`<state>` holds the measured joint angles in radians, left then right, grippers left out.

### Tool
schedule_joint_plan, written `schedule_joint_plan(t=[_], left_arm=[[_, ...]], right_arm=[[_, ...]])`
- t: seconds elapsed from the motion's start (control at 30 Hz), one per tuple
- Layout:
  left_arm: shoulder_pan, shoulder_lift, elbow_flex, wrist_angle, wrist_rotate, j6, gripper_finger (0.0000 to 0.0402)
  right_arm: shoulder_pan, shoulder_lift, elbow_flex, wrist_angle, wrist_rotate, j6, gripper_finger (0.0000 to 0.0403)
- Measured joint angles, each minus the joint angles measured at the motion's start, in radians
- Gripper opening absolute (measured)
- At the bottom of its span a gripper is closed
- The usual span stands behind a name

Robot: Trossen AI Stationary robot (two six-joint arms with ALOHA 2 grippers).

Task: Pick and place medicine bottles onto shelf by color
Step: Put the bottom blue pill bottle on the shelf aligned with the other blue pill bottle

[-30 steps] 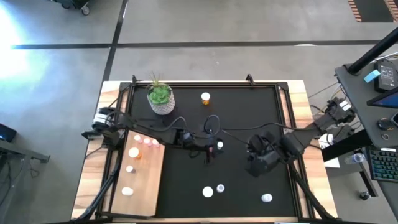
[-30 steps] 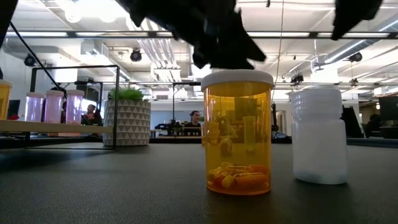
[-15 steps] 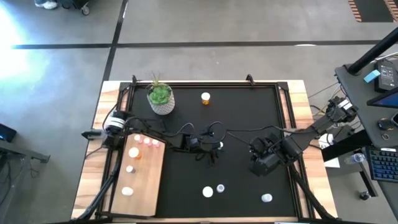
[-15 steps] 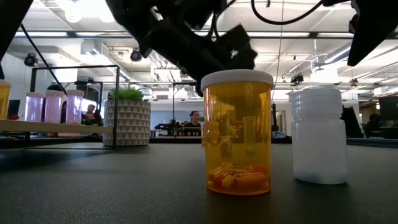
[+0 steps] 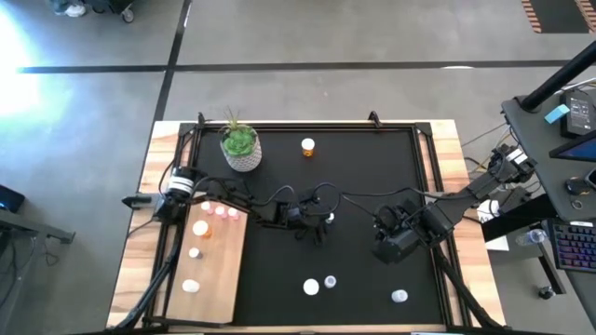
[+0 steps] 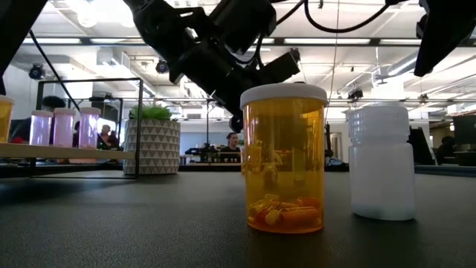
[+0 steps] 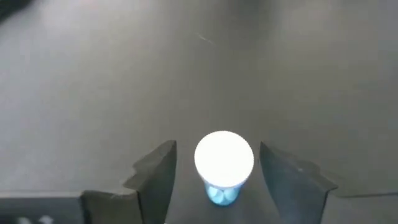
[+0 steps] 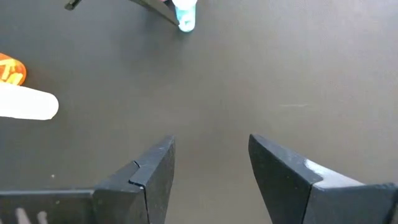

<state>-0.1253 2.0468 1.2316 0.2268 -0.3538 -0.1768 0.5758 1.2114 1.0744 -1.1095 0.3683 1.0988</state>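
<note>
Placed: shelf [image 5: 219, 279] at lower left of the high view holds about six medicine bottles [image 5: 221, 211]: pink row, orange, white.
Left to do: orange bottle [image 5: 307, 146] upper centre; three bottles [image 5: 319, 285] along the bottom.
Left hand [image 7: 217, 171]: fingers apart around the bluish bottle [image 7: 224, 163], mid-surface, not clamped.
Right hand [image 8: 210, 167]: fingers apart, empty, right of centre.

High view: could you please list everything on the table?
mat: one, black, covering the table
shelf: one, light wood, mat's left side
plant pot: one, white, green plant, far left
pink bottles: three, shelf's far end
orange bottles: three; far edge, shelf, near edge
white bottles: four; two on shelf, two near edge
bluish bottle: one, mid-mat
left gripper: open, straddling bluish bottle
right gripper: open, empty, right of centre
</note>
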Motion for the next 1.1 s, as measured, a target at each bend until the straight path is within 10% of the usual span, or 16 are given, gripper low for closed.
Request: schedule_joint_plan(t=[0.47,0.83,1.1], left_arm=[[0.001,-0.001,0.000,-0.005,0.005,0.000,0.0105],[-0.023,-0.127,-0.001,-0.070,0.008,-0.039,0.0106],[-0.177,-0.360,0.000,-0.409,-0.067,-0.229,0.0107]], right_arm=[[0.000,0.000,0.000,0.000,0.024,-0.003,0.0194],[0.000,0.000,0.000,-0.002,0.025,-0.031,0.0194],[0.000,0.000,0.000,-0.007,0.027,-0.116,0.0194]])
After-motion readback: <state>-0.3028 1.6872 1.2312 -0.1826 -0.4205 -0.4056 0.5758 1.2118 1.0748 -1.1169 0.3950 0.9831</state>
